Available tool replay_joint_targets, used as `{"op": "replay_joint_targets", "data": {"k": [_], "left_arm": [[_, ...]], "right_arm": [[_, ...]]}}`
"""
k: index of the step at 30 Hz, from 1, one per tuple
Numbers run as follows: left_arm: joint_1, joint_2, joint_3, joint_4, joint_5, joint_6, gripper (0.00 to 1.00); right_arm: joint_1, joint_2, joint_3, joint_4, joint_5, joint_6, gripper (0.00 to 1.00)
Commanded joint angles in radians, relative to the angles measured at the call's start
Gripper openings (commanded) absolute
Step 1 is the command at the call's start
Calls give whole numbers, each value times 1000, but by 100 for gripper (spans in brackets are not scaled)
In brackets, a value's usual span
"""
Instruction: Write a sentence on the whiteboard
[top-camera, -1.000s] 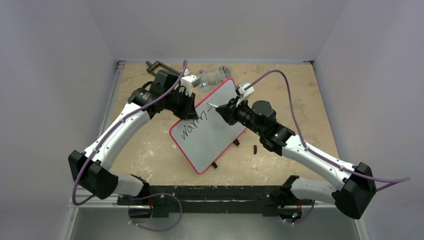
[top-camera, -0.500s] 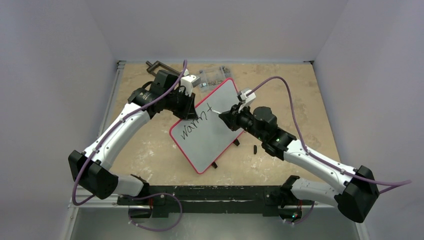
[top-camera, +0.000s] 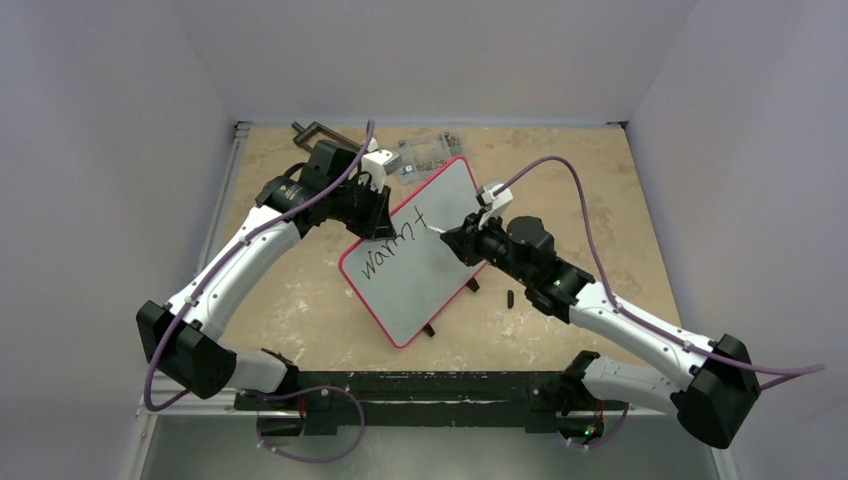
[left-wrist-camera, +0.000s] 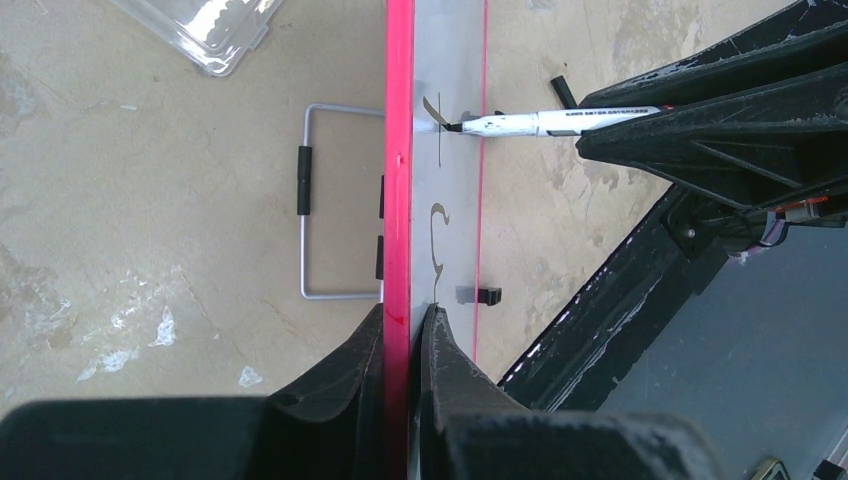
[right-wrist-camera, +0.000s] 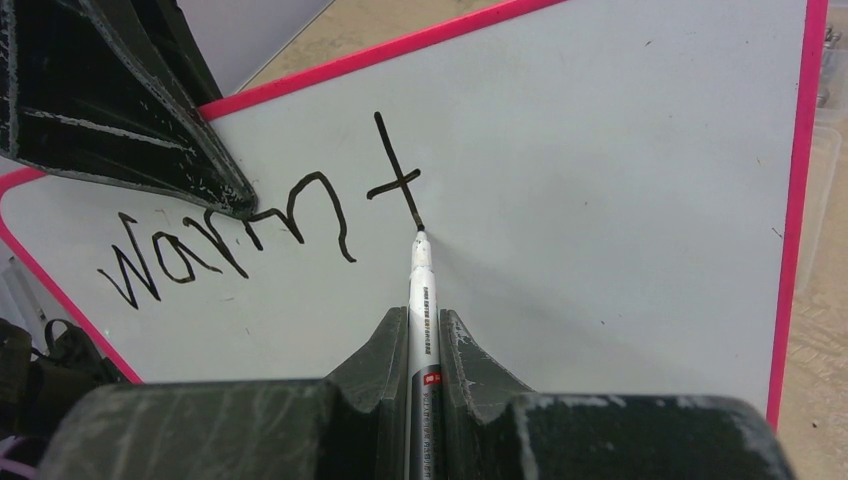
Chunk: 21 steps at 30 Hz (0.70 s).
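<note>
Whiteboard (top-camera: 420, 285) rim within the left hand (left-wrist-camera: 402, 314).

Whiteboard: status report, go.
Left gripper clamped on whiteboard rim. Right gripper holds marker, tip at the t's foot. Sentence reads "warmt". Board beyond the t blank.

We see a tan, mottled table (top-camera: 300, 320) boxed in on three sides, plain and pale: a back wall (top-camera: 430, 60) beyond it, a left wall (top-camera: 90, 150) and a right wall (top-camera: 760, 150) beside it. A metal rail (top-camera: 233, 165) edges its left side.
</note>
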Motion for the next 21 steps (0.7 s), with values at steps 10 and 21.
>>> {"op": "replay_joint_targets", "data": {"k": [10,21], "left_arm": [[7,-7,-16,-52,-253,114,0],[8,-12,-16,-54,-253,114,0]], "right_arm": [[-2,38,129,-45,58,-30,0],[-2,-50,167,-98,58,-24,0]]}}
